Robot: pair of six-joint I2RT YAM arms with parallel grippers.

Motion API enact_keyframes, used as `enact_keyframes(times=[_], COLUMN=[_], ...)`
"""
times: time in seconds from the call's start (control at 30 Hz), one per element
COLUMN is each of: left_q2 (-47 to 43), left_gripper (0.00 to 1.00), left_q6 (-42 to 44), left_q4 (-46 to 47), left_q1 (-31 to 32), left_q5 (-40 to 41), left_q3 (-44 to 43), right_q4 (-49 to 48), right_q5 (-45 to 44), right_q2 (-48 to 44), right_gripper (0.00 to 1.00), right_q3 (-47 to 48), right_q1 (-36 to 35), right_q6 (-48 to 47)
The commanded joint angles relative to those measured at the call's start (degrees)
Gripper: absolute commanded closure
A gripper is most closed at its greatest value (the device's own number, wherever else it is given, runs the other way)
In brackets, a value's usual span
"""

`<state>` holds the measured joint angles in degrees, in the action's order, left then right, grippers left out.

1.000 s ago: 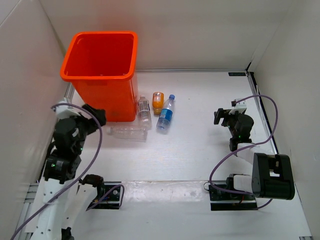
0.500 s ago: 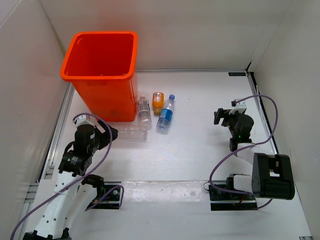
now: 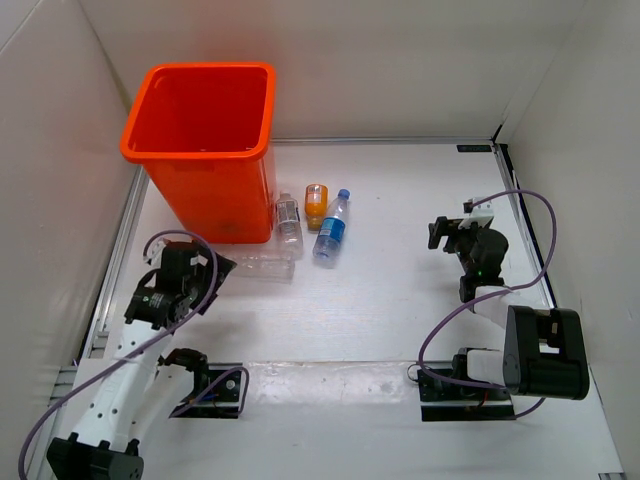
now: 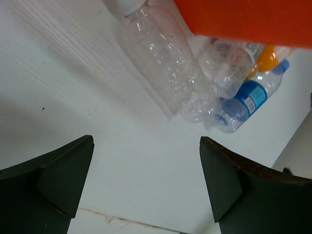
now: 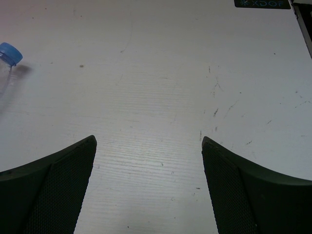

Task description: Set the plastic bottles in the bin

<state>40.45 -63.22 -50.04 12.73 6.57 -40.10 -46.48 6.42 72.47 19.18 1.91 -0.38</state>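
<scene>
The left hand [image 4: 146,144] hovered over the surface [image 3: 390,190], fingers spread wide, nothing between them. Just ahead of it lay the nearest clear bottle [image 4: 161,63], flat on its side by the foot of the bin [image 3: 215,190]. In the wrist view its white cap was at the far end, and its long axis ran slantwise to the gap rather than squarely across it. By my reckoning the wrist would need a turn before closing. Beyond it huddled a second clear bottle [image 3: 288,222], the short orange bottle [image 3: 316,203] and the blue-capped bottle [image 3: 331,228]. The right hand [image 3: 440,232], likewise spread and empty, sat well apart from them all. The left arm was plainly the nearer.
</scene>
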Motion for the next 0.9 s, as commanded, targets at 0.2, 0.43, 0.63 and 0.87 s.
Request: enact_keyframes(times=[0.2, 0.43, 0.63, 0.87], left_q2=[3.83, 28.53, 40.67, 43.48], left_gripper=[0.00, 0.00, 0.00, 0.00], left_q6=[-18.07, -17.03, -18.33, -18.43], left_q4=[17.23, 26.30, 32.53, 33.70], left_q1=[0.28, 0.19, 0.36, -1.12], left_q5=[5.03, 0.38, -3.31, -2.87], left_q3=[9.95, 4.16, 0.89, -0.15], right_q4=[-2.74, -3.09, -2.92, -2.92], right_q5=[2.72, 2.72, 2.64, 2.37], right_q2=[-0.22, -0.31, -0.31, -0.31], right_gripper=[0.10, 0.10, 0.10, 0.10], right_q3=[1.12, 1.12, 1.04, 1.04], right_q1=[1.60, 1.43, 1.52, 1.34], right_q6=[-0.06, -0.06, -0.06, -0.06])
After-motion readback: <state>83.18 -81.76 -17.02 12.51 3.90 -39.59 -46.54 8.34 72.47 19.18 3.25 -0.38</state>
